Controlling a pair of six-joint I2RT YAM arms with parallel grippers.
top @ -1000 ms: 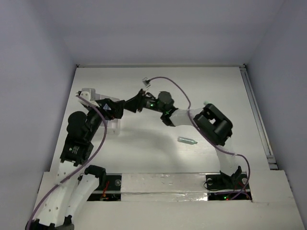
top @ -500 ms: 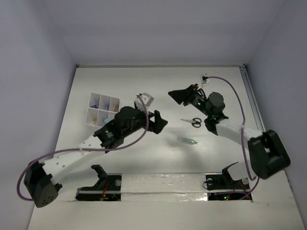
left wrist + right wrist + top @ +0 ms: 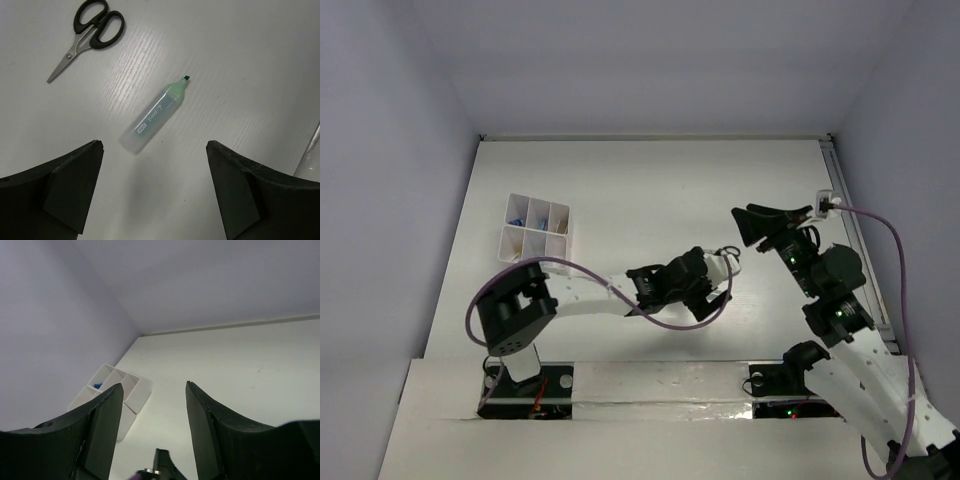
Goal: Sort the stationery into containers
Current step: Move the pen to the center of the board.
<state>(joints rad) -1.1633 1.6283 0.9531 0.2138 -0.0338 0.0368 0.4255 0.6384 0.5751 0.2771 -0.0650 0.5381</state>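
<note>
A pale teal capsule-like marker [image 3: 155,116] lies on the white table, just ahead of my open, empty left gripper [image 3: 155,192], which hovers above it. Small black-handled scissors [image 3: 90,35] lie further ahead to the left. In the top view the left gripper [image 3: 705,272] covers the marker, and only the scissors' handles [image 3: 728,251] peek out. My right gripper [image 3: 760,222] is open and empty, raised at the right and pointing left. The white six-compartment box [image 3: 563,233] stands at the left with blue pieces [image 3: 517,218] inside. It also shows in the right wrist view [image 3: 135,395].
The left arm [image 3: 590,295] stretches low across the table from its base to the middle. The right arm's cable [image 3: 890,240] loops near the metal rail at the table's right edge [image 3: 865,270]. Grey walls close in the table.
The left arm has swung right, from near the box to over the marker. The right arm has pulled back to the right, away from the box. The box stayed put.
</note>
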